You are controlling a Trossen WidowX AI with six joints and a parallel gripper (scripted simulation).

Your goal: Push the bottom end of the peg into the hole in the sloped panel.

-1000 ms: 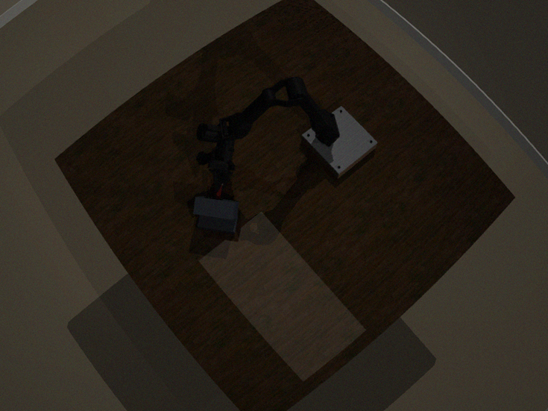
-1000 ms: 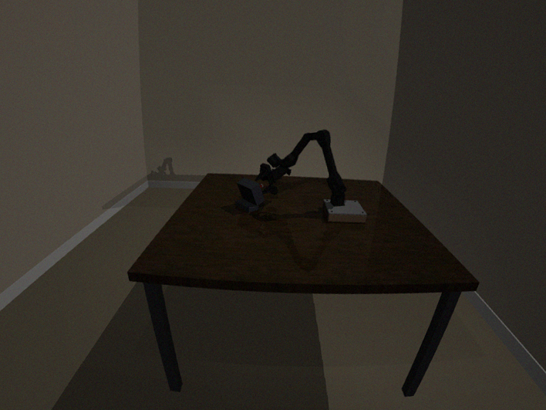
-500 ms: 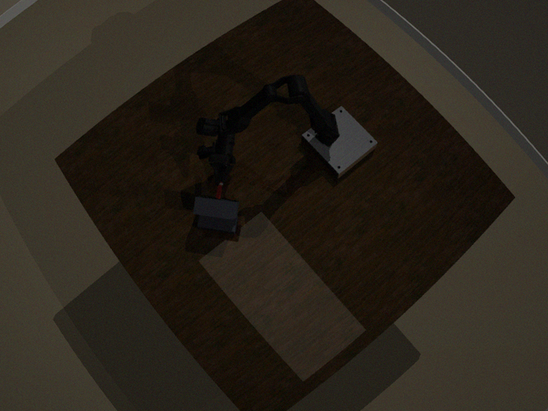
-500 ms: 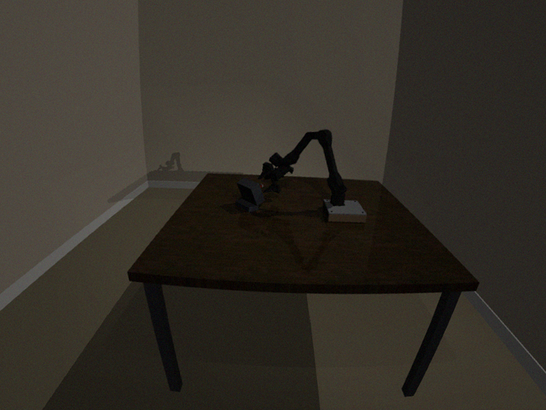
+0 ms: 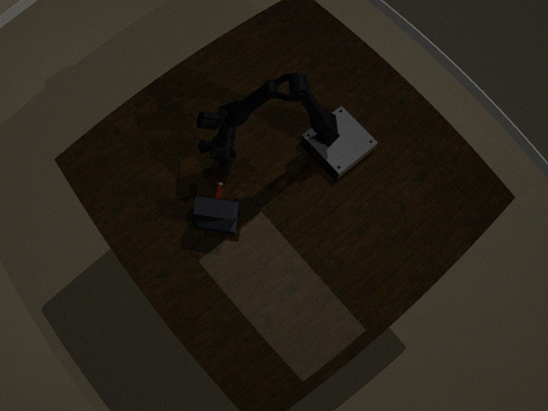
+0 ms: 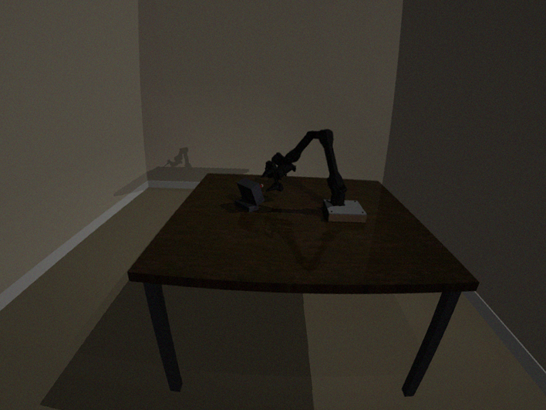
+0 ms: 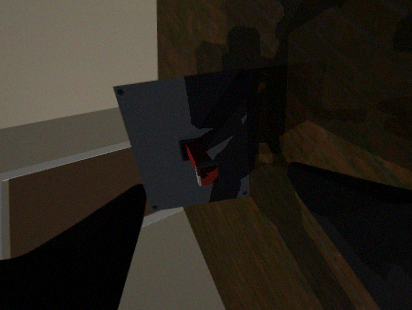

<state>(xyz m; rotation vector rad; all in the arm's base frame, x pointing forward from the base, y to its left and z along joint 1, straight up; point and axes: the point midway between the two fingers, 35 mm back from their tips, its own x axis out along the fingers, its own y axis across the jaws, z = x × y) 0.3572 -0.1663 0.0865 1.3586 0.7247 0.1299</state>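
The red flat-sided peg [image 5: 219,191] [image 6: 261,185] [image 7: 209,177] sticks out of the dark sloped panel [image 5: 216,206] [image 6: 257,191] [image 7: 150,145]. In the wrist view its inner end is inside the dark rectangular hole [image 7: 183,149], and its free end, with a dark band and a pale side, points toward the camera. How deep it sits is hidden. My gripper [image 5: 222,176] [image 6: 268,182] [image 7: 216,179] is open and empty. Its fingers stand wide apart, one on each side of the peg's line in the wrist view, touching neither peg nor panel. It is backed off from the panel face.
The arm's pale base plate [image 5: 351,140] [image 6: 350,210] stands on the brown table [image 5: 391,222] [image 6: 217,251], to the right of the panel in the top and exterior views. A pale rectangular patch [image 5: 284,297] lies across the tabletop below the panel in the top view. Arm shadows fall on the panel face.
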